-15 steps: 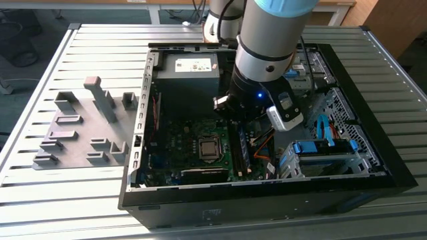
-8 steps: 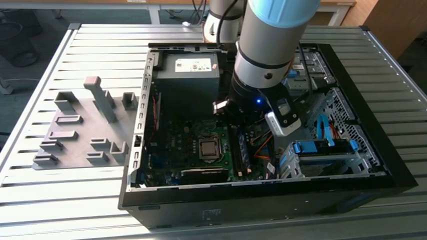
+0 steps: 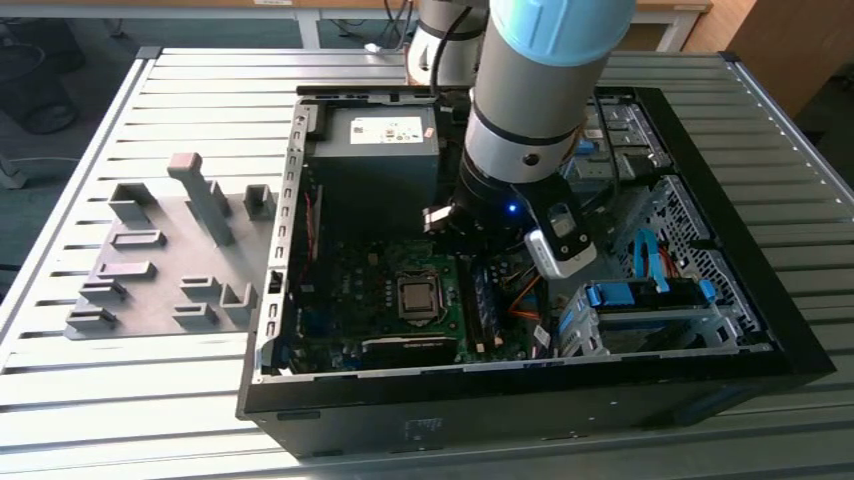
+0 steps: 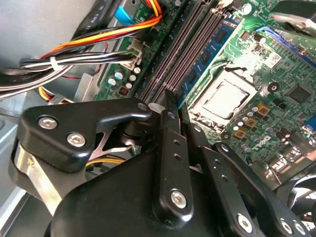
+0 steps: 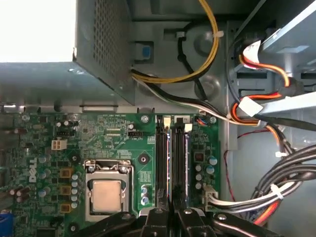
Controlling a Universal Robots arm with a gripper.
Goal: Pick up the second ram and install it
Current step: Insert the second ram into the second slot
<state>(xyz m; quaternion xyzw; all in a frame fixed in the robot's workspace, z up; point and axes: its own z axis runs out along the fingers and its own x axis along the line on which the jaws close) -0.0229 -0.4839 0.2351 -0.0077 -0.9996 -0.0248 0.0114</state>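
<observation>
My gripper (image 3: 501,248) hangs inside the open computer case (image 3: 287,250), over the memory slots (image 5: 161,158) beside the processor socket (image 5: 106,195). In both wrist views its black fingers are drawn together, with the gripper (image 4: 170,96) tips down at the slots' near end (image 5: 170,216). A blue-green ram stick (image 4: 212,47) with dark chips stands upright in a slot, its edge running toward the fingertips. It also shows in the exterior view as a ram stick (image 3: 483,305). I cannot tell whether this is the second ram, or whether the fingertips pinch its edge.
A grey fixture plate (image 3: 160,270) with upright blocks lies on the slatted table at the exterior view's left. The power supply (image 3: 380,150) fills the case's far corner. Cable bundles (image 5: 269,195) run beside the slots. A drive cage (image 3: 654,315) sits at the exterior view's right.
</observation>
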